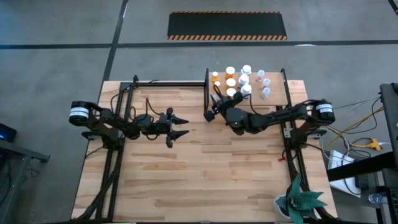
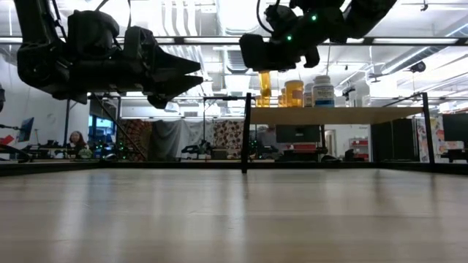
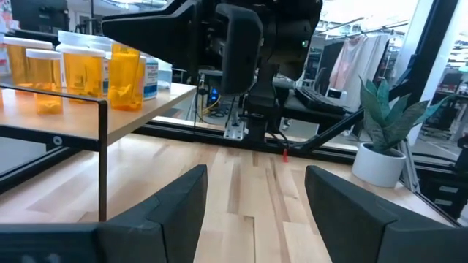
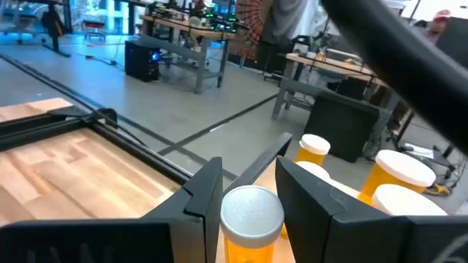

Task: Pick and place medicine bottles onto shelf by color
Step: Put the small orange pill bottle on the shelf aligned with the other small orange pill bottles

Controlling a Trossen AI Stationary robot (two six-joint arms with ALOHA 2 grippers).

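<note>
My right gripper point(image 4: 252, 191) is shut on an orange medicine bottle point(image 2: 265, 85) with a white cap. It holds the bottle at the left end of the shelf point(image 2: 351, 115). Several orange bottles point(image 1: 231, 81) and white bottles point(image 1: 246, 70) stand on their bases on the shelf board point(image 1: 278, 87). My left gripper point(image 1: 185, 126) hangs open above the table's left middle, with nothing between its fingers point(image 3: 175, 212). In the high view the held bottle's pale top shows between my right gripper's fingers. My right gripper pinches the bottle's top at its white cap point(image 4: 252, 212) between its two fingers point(image 4: 208, 196). The fingers lie about level and come from the table's right. The bottle point(image 3: 126, 77) hangs upright below them at the shelf's corner. Whether its base touches the board, I cannot tell.
Black frame rails point(image 1: 163, 83) run along the table's far and side edges. A potted plant point(image 1: 301, 202) stands at the near right corner. Bare plank tabletop point(image 1: 205, 168) lies between and in front of the arms.
</note>
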